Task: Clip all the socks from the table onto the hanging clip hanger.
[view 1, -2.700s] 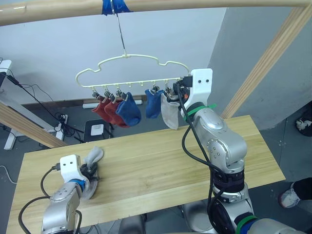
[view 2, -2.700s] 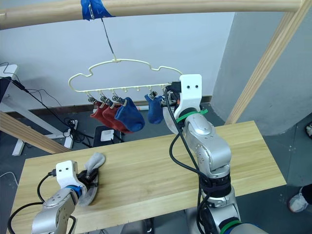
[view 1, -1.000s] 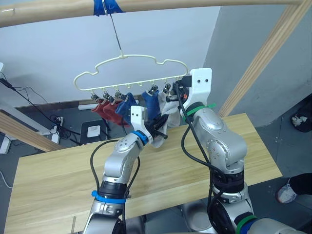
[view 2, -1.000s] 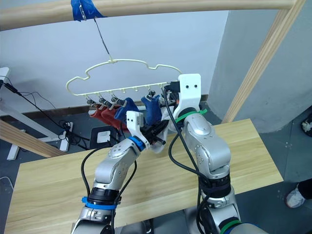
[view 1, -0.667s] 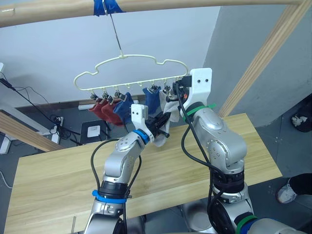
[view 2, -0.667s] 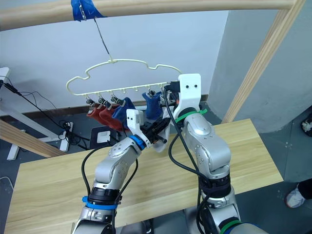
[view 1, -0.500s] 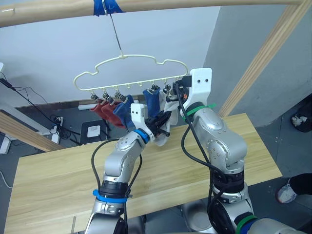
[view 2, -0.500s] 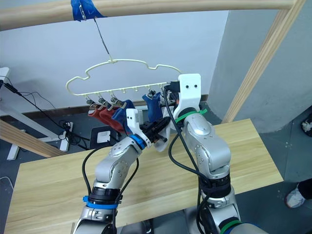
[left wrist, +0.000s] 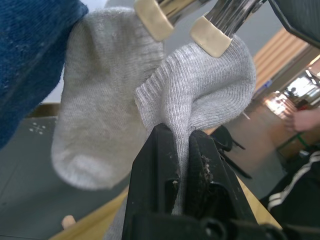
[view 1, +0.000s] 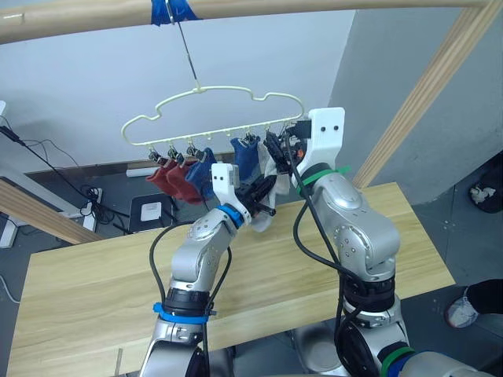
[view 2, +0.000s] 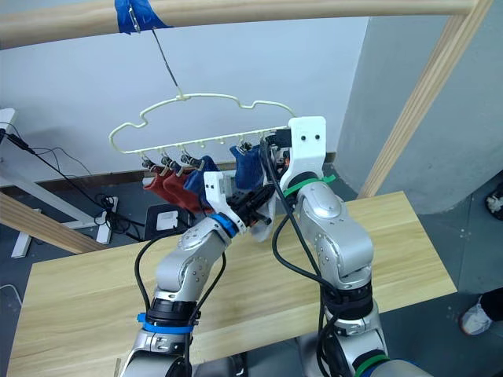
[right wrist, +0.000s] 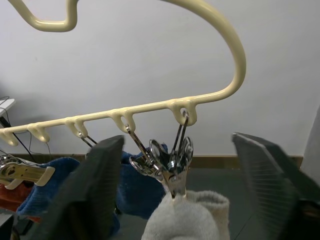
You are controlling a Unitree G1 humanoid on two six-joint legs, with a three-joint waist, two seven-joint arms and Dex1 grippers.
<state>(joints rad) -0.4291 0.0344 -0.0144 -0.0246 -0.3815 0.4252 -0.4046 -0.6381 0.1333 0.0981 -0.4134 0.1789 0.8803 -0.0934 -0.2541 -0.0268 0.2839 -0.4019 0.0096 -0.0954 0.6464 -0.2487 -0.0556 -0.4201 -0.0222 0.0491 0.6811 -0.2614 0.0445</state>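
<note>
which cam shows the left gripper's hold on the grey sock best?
Left wrist view: the left gripper is pinched shut on the grey sock just under the clips. Both eye views show that gripper small, with the sock mostly hidden. The right wrist view shows just the sock's top.

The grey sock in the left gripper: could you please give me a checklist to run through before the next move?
1. Left gripper shut on the grey sock: ok.
2. Right gripper open at the end clip: ok.
3. Sock edge seated inside that clip: cannot tell.
4. Red and blue socks hanging from their clips: ok.
5. Hanger hooked on the pole: ok.
</note>
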